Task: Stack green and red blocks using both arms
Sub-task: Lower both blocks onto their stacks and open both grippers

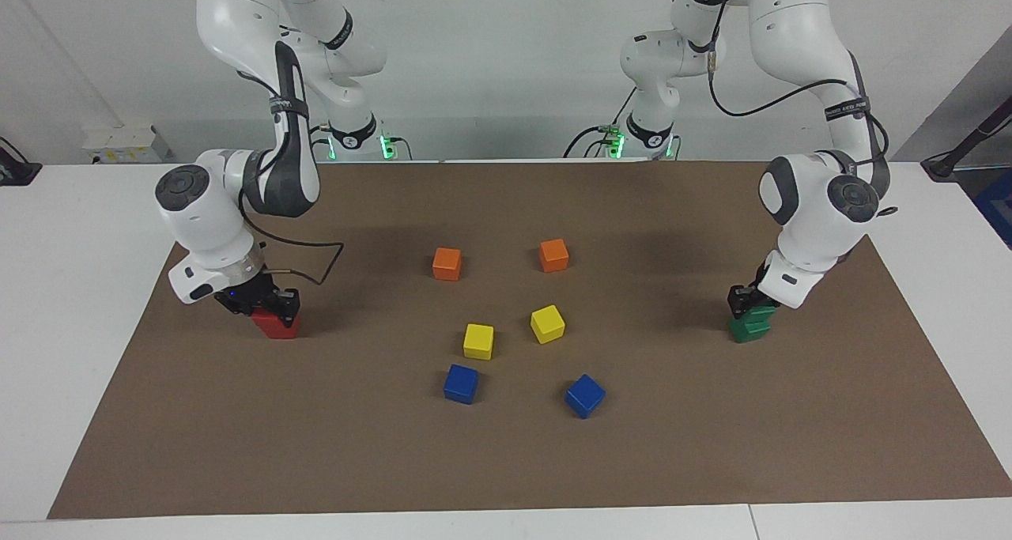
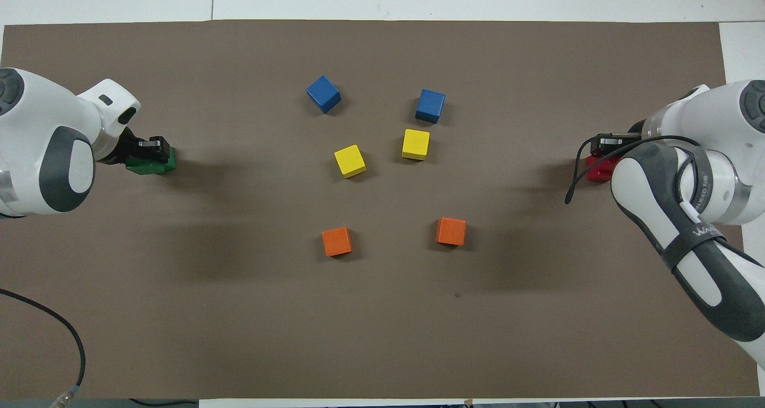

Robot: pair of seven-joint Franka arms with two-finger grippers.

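Left gripper (image 1: 749,306) clamped on upper green block (image 1: 760,313), set on lower green block (image 1: 748,330) near brown mat (image 1: 506,461) edge at left arm's end; right gripper (image 1: 273,303) clamped on upper red block (image 1: 265,314), resting on lower red block (image 1: 278,328) near mat edge at right arm's end; orange, yellow, blue cubes mid-mat.

My left gripper (image 1: 749,303) clamps a green block (image 1: 760,313) atop another green block (image 1: 747,330); my right gripper (image 1: 273,306) clamps a red block (image 1: 265,314) atop another red block (image 1: 278,328).
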